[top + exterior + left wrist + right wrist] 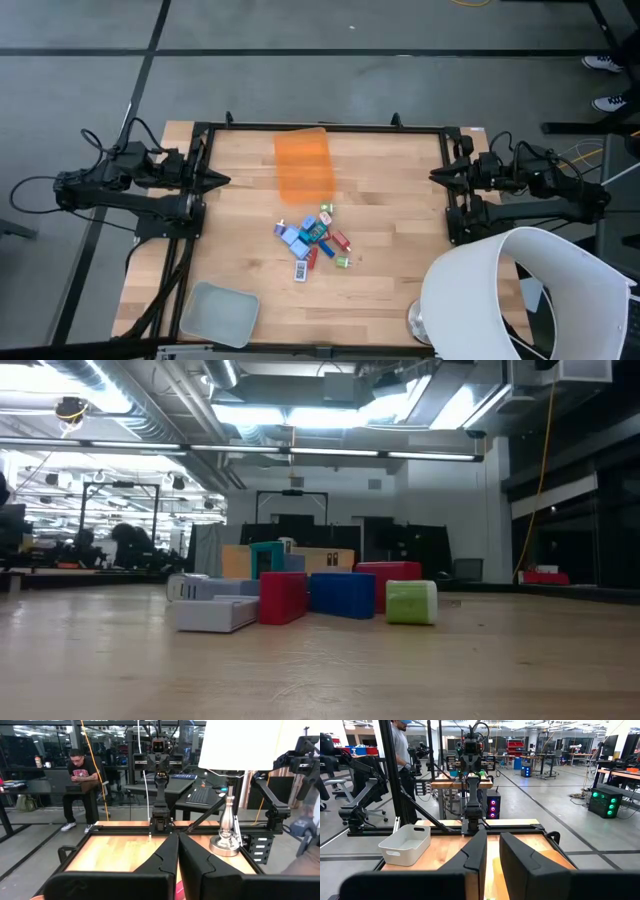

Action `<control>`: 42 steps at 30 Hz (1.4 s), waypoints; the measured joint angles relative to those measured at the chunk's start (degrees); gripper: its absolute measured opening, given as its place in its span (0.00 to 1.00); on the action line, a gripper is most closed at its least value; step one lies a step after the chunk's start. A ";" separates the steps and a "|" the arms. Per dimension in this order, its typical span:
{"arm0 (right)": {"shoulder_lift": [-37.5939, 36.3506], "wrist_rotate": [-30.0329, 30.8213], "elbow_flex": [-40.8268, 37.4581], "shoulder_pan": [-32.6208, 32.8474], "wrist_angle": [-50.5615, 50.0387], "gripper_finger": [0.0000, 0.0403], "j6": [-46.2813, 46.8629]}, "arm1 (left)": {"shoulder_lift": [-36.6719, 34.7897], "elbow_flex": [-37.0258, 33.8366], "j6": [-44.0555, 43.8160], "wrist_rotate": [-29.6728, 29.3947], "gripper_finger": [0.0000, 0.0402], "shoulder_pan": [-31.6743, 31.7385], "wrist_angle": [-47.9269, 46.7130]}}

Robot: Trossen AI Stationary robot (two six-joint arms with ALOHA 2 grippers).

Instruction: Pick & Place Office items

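Note:
The office items (pixel 313 240) lie in a loose heap on the wooden table, a little near of its middle. They are small blue, red, green, teal and white pieces. In the low view a white block (pixel 215 615), a red one (pixel 283 598), a blue one (pixel 342 593) and a green one (pixel 411 602) rest flat on the wood. My left gripper (pixel 225 181) hovers level at the table's left edge, shut and holding nothing. My right gripper (pixel 433 176) hovers level at the right edge, partly open and holding nothing. Each points toward the other, well clear of the heap.
A translucent orange bin (pixel 303 165) stands at the far middle of the table. A pale grey shallow tray (pixel 220 312) sits at the near left corner. A lamp with a large white shade (pixel 530 295) stands at the near right corner. People show beyond the table.

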 joint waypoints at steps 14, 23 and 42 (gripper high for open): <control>0.01 0.01 0.02 0.01 0.00 0.14 0.00 | 0.00 -0.02 0.00 0.01 0.02 0.00 -0.02; 0.01 -0.01 0.02 0.01 -0.01 0.14 0.00 | 0.01 -0.01 0.01 0.02 0.03 0.00 0.00; 0.01 -0.01 0.01 0.01 -0.02 0.14 0.00 | 0.02 -0.02 -4.17 -7.58 0.01 0.00 4.76</control>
